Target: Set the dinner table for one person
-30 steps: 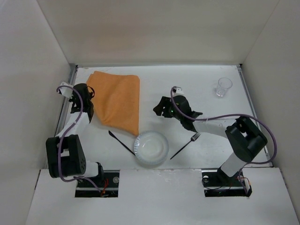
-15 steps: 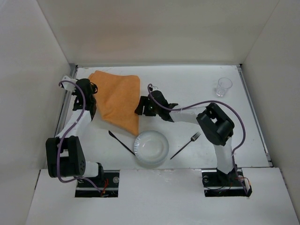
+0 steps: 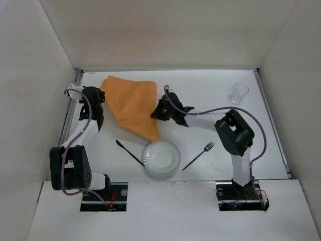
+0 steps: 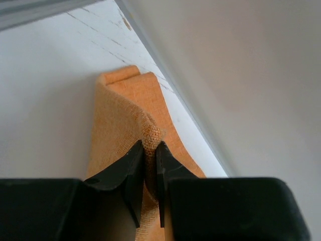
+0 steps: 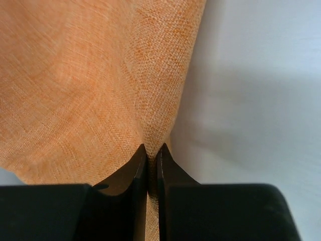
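your left claw point(image 4: 149, 150) is clamped on a corner of the orange cloth point(image 3: 131, 103), close to the left rail of the table point(image 3: 200, 88) — the weave bunches up between its fingers. your right claw point(image 5: 152, 150) is pinched together on the cloth's right edge. the cloth lies rumpled on the table's back-left part, its near tip just beside the plate point(image 3: 161, 159). a knife point(image 3: 129, 152) lies left of the plate and a fork point(image 3: 199, 154) right of it — a clear cup point(image 3: 239, 93) stands at the back right.
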{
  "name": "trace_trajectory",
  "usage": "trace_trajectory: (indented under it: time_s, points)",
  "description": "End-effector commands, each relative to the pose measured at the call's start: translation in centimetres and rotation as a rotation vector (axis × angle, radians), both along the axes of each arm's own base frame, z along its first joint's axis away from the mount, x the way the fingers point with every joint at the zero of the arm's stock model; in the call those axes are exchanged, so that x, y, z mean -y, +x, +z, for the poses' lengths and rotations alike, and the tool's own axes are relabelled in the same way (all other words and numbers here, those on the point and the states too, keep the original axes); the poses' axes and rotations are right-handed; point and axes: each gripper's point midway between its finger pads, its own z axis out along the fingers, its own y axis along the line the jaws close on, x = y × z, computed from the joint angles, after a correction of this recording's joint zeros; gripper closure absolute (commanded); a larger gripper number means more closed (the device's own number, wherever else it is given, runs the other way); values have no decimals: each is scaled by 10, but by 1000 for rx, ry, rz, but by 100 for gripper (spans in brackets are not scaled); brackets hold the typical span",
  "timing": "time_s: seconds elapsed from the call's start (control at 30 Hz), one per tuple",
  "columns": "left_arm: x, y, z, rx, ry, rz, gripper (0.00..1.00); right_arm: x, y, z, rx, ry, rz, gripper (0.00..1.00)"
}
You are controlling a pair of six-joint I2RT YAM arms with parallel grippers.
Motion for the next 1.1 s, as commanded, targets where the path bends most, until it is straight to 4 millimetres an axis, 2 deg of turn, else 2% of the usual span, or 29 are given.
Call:
trace_trajectory:
  time_s: [0.0,0.07,0.13,0.2,0.27,0.33,0.37,0.43,0.5,0.63,0.7,0.8,0.87,1.0,1.07]
  points:
    - [39,19,34,170,-84,-98,98,79,49,114,255,-26,-170,94]
    - [67,31,30,172,-104,-154,99,111,51,149,323,-111,-192,93]
    - [82,37,27,171,-108,-179,99,129,51,174,376,-226,-190,93]
    - [89,41,19,158,-114,-189,99,143,56,176,384,-360,-188,90]
    - [87,39,4,133,-125,-180,99,139,56,153,354,-449,-165,82]
    - [88,34,-9,112,-137,-182,99,137,53,121,309,-470,-172,59]
    - [87,29,-17,98,-137,-181,99,138,51,106,290,-462,-182,52]
    - [85,21,-31,74,-130,-173,99,138,43,84,266,-417,-189,45]
    - [84,12,-48,47,-134,-170,99,145,31,78,254,-374,-202,40]
    - [80,-1,-73,10,-152,-155,99,168,2,76,260,-316,-237,34]
    - [77,-5,-80,-2,-154,-147,99,177,-19,58,223,-300,-240,33]
    - [73,-9,-81,-2,-152,-138,99,181,-52,20,126,-264,-195,32]
    - [74,-10,-80,-1,-144,-139,99,184,-69,6,82,-242,-193,32]
    - [76,-10,-80,-5,-131,-148,99,197,-83,5,83,-204,-249,31]
    - [78,-9,-82,-9,-134,-151,99,195,-85,3,74,-186,-245,28]
